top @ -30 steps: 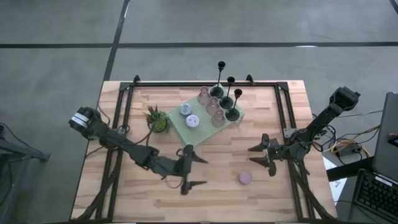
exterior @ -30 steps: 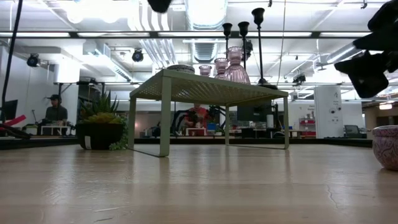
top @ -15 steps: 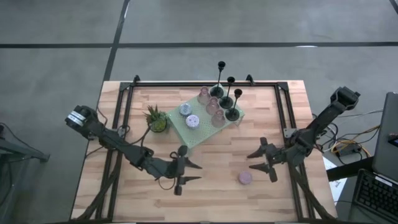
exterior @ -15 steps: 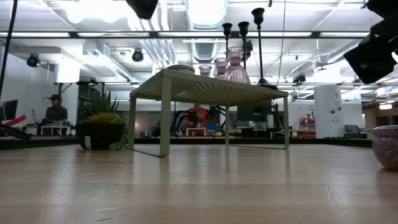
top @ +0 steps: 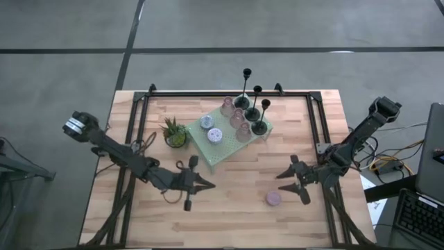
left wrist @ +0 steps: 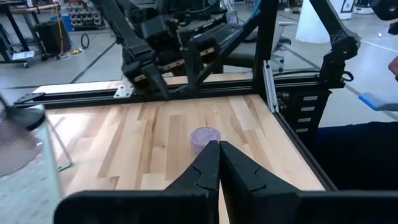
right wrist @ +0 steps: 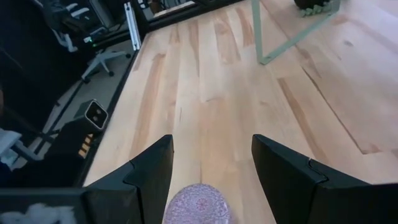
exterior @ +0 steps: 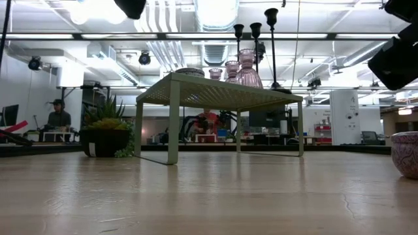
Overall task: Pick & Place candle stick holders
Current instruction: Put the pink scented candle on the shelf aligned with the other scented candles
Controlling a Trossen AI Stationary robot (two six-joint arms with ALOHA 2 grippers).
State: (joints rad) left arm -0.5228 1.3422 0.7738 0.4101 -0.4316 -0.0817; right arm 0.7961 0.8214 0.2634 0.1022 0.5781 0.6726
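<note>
Three slim black stick holders [top: 257, 94], pinkish glass cups [top: 238, 119] and two pastel pucks [top: 211, 129] stand on the pale green stand [top: 223, 151] at the table's far middle. A lone pink puck [top: 273, 198] rests on its base on the wood, near right. My right gripper [top: 279, 181] hovers open just beyond this puck; in the right wrist view the puck [right wrist: 198, 203] lies low between the spread fingers, untouched. My left gripper [top: 208, 185] is shut on nothing, left of centre, pointing at the puck [left wrist: 205, 135].
A small spiky potted plant [top: 175, 133] stands left of the stand. Black frame rails [top: 316, 125] run along the table's far and side edges. Bare wood lies across the near half between the two grippers. A person [exterior: 59, 116] sits far off in the room.
My left gripper has shut from wide open and drawn back toward the table's left edge, holding nothing. My right gripper has edged slightly toward the near edge, staying open. The pink puck has not moved.
</note>
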